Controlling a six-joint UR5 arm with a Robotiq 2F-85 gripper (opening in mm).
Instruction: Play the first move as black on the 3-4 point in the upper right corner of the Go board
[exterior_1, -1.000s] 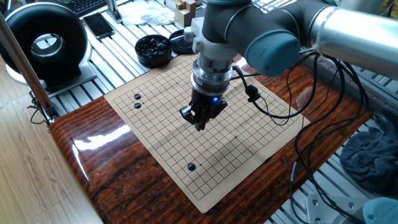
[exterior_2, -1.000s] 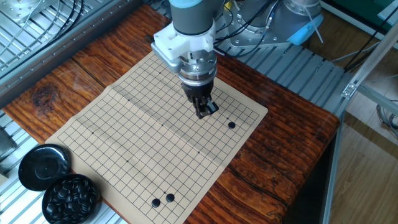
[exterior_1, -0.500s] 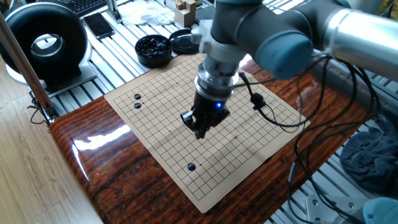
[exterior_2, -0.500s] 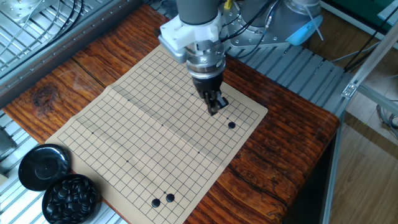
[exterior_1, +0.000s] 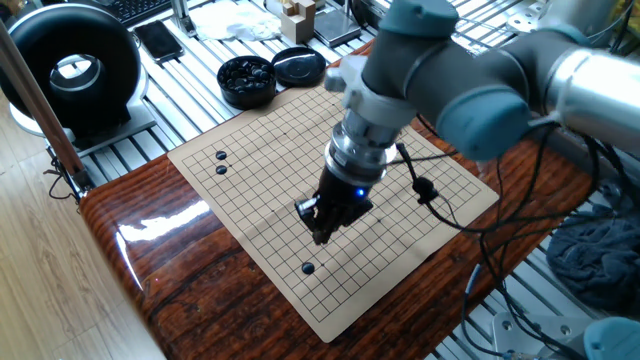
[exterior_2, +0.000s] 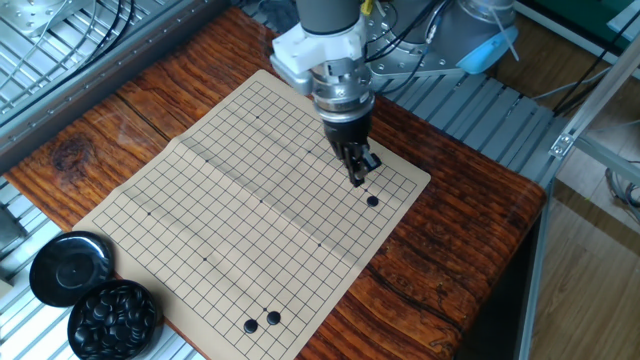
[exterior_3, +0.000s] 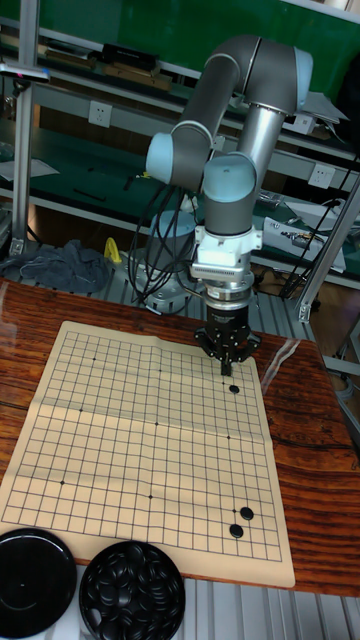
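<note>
The tan Go board (exterior_1: 250, 170) (exterior_2: 200, 200) (exterior_3: 120, 440) lies on the wooden table. My gripper (exterior_1: 321, 236) (exterior_2: 358, 181) (exterior_3: 226, 371) hangs low over the board's upper right corner area, fingers pointing down and drawn together. Whether a stone is pinched at the dark tips cannot be made out. One black stone (exterior_1: 308, 268) (exterior_2: 372, 201) (exterior_3: 234, 389) rests on the board just beyond the tips, apart from them. A pair of black stones (exterior_1: 221, 162) (exterior_2: 262, 322) (exterior_3: 241, 522) sits near another corner.
A bowl of black stones (exterior_1: 247, 80) (exterior_2: 113, 318) (exterior_3: 132, 592) and its lid (exterior_1: 299, 66) (exterior_2: 70, 268) (exterior_3: 35, 580) stand off the board's edge. A cable (exterior_1: 430, 190) trails from the wrist. A round black device (exterior_1: 75, 65) stands at the back left.
The gripper has travelled from the board's middle toward the corner with the single stone. Its fingers look the same. No stone on the board has moved.
</note>
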